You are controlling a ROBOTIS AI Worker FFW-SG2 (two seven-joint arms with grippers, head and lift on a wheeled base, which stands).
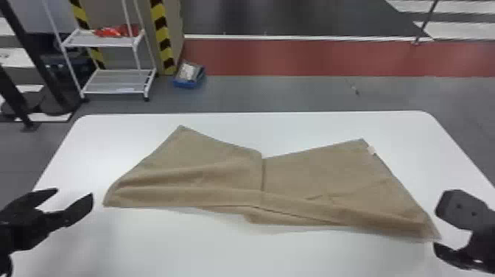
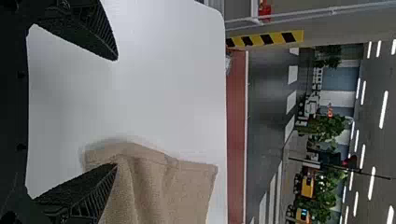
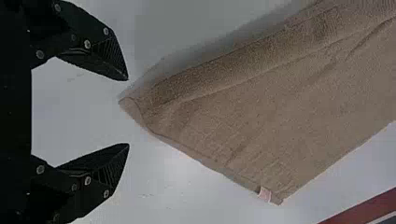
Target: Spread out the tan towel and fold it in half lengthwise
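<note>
Lying creased on table (image 1: 294,127): tan towel (image 1: 313,173) (tag (image 1: 371,150) showing).

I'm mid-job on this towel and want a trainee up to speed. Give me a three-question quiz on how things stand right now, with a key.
1. True or false: the jaws of the left gripper stand open.

2. Where is the pale tag on the towel, by the robot's own sides?
A. At its near left corner
B. By its far right corner
C. At its middle

3. Fill in the colour: the towel lies on a ____ table.

Key: 1 true; 2 B; 3 white
</note>
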